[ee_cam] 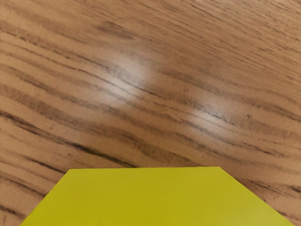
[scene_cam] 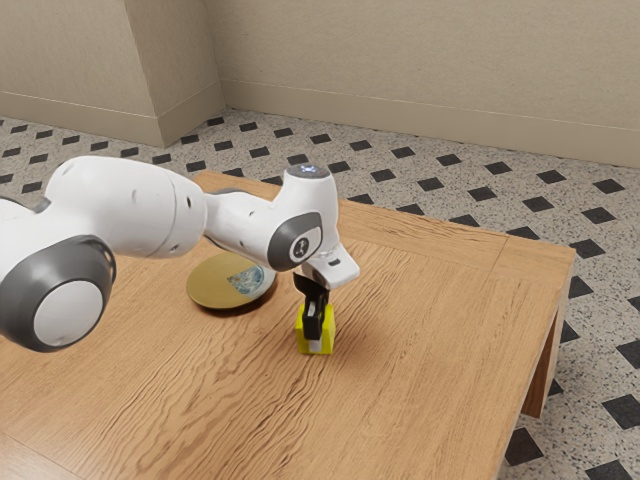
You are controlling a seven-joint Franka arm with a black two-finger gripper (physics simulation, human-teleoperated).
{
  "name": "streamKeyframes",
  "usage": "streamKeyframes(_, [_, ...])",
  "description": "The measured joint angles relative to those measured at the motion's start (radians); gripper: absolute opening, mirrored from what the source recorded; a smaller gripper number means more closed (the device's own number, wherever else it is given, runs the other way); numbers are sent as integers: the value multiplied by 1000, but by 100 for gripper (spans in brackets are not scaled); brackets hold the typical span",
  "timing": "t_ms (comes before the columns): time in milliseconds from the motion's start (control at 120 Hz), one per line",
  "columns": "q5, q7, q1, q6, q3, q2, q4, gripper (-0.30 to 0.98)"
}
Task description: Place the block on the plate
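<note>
In the exterior view my gripper (scene_cam: 314, 322) points down at the yellow block (scene_cam: 328, 339), overlapping the side that faces the camera and hiding part of it. The block's far side is out of sight, so I cannot tell whether the block is gripped. Whether it rests on the table or hangs just above it is also unclear. The wrist view has the yellow block (ee_cam: 150, 197) large and close under my hand. A round golden plate (scene_cam: 214, 284) with a bluish-white patch lies on the table, to the exterior view's left of the block, partly behind the arm.
The wooden table (scene_cam: 430, 330) extends around the block and the plate. Its edge (scene_cam: 541, 347) runs down the exterior view's right side, with the patterned floor beyond. The arm reaches over the table from the exterior view's left, passing above the plate.
</note>
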Motion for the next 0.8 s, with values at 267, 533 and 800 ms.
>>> streamKeyframes(267, [5,-2,4,-21,6,-58,-1,38])
streamKeyframes(533, [21,-1,86,-112,15,-170,-2,38])
streamKeyframes(800, [80,9,128,-169,115,-180,10,38])
